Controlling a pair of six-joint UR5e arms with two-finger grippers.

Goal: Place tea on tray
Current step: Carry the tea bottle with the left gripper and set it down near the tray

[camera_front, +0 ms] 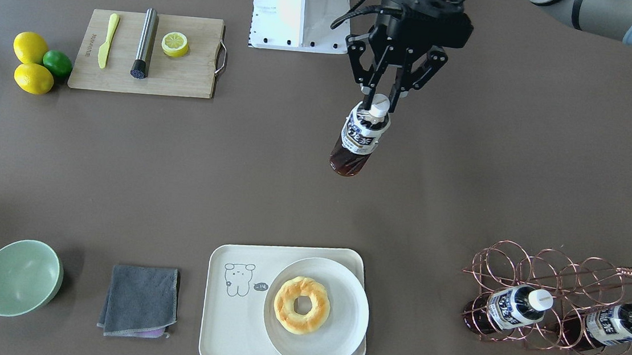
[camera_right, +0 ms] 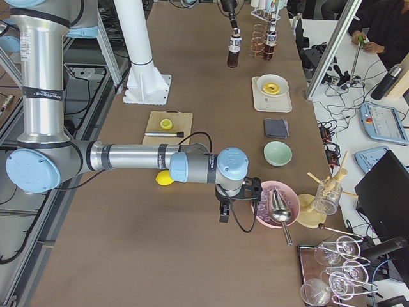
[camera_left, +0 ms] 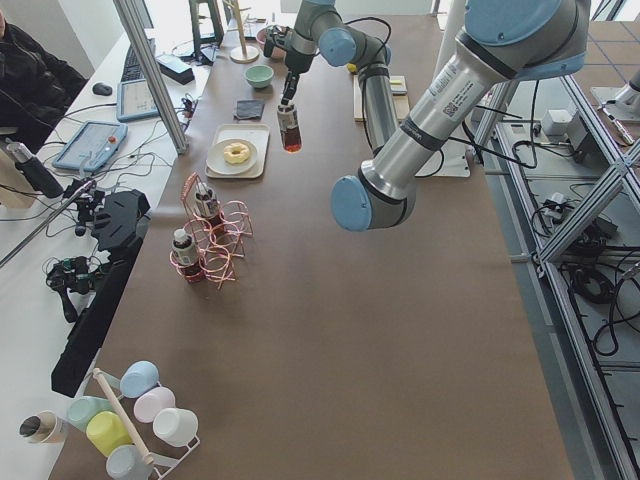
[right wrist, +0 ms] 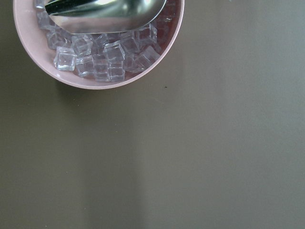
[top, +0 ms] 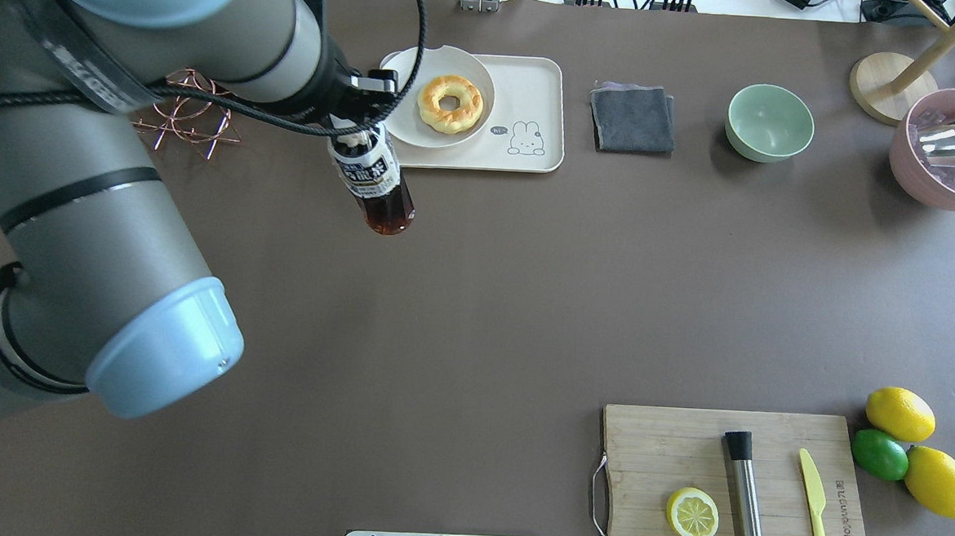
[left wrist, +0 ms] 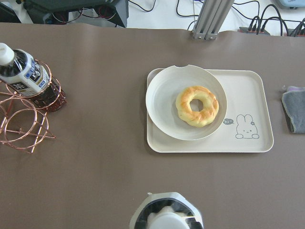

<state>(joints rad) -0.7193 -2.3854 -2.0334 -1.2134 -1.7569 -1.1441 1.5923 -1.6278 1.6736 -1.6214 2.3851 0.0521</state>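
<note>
The left gripper (camera_front: 378,104) is clamped on the tea (camera_front: 356,141), its 2 fingers pinching the neck just under the white cap. The bottle hangs cap-up and slightly tilted and seems to be clear of the table. It is over open table on the robot's side of the tray (camera_front: 216,334), not over it. The tray carries a round plate (camera_front: 346,323) with a donut (camera_front: 301,305) on it, leaving the end with the rabbit drawing bare. 2 other bottles (camera_front: 513,308) lie in the copper wire rack (camera_front: 563,296) beside the tray. The right gripper (camera_right: 223,214) is near a pink bowl (right wrist: 95,83) of ice cubes (right wrist: 109,59) with a metal scoop (right wrist: 109,12); whether its fingers are spread or closed cannot be told.
</note>
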